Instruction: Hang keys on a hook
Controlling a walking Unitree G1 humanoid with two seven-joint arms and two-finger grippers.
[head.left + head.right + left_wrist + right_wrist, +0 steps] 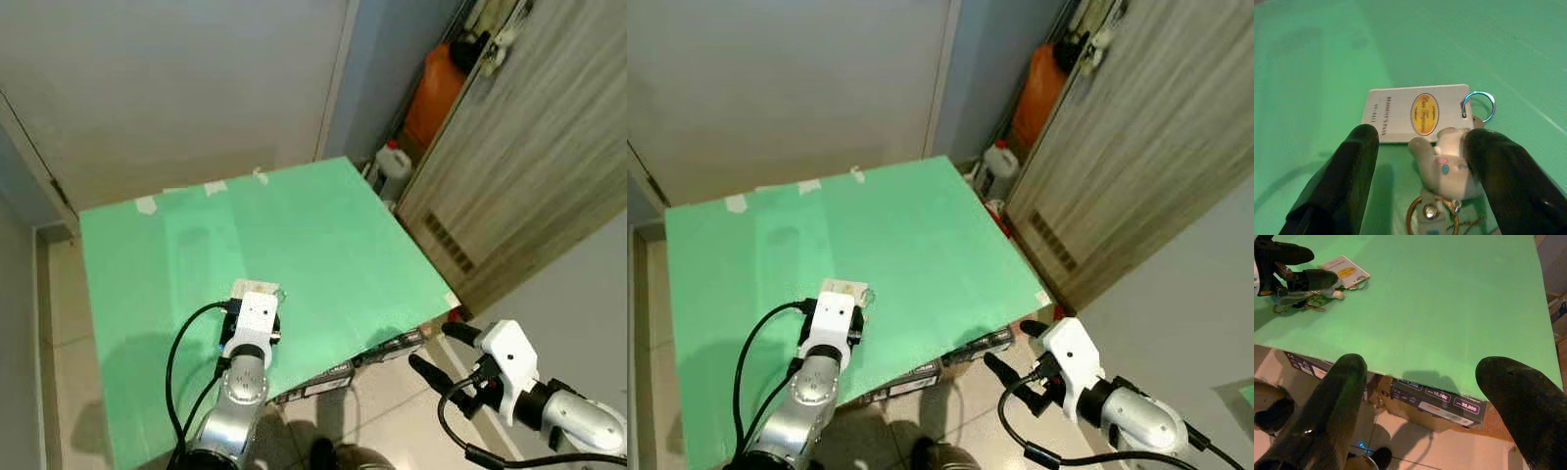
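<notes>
We judge ourselves at the pick-up step: the keys [1447, 166] lie on the green board [323, 235] and nothing is lifted yet. Our left gripper [1422, 161] is over the bunch with its two black fingers spread wide, one on each side of the little white figure charm [1449, 164], and we cannot tell whether either finger touches it. Nothing is held. Just below the fingers is a brass ring [1431, 223]; just beyond their tips lies the white pass card [1418, 113] with its blue ring [1480, 105], flat on the board.

The next move, as we see it, calls for lowering and closing on the charm or card so the whole bunch comes up together.

Our right gripper [1425, 401] hangs off the board's near edge, fingers wide apart and empty, above the boxes [1440, 399] under the board.

Farther off stand a wooden door [529, 166] and an orange container [431, 93]; we see no hook.
</notes>
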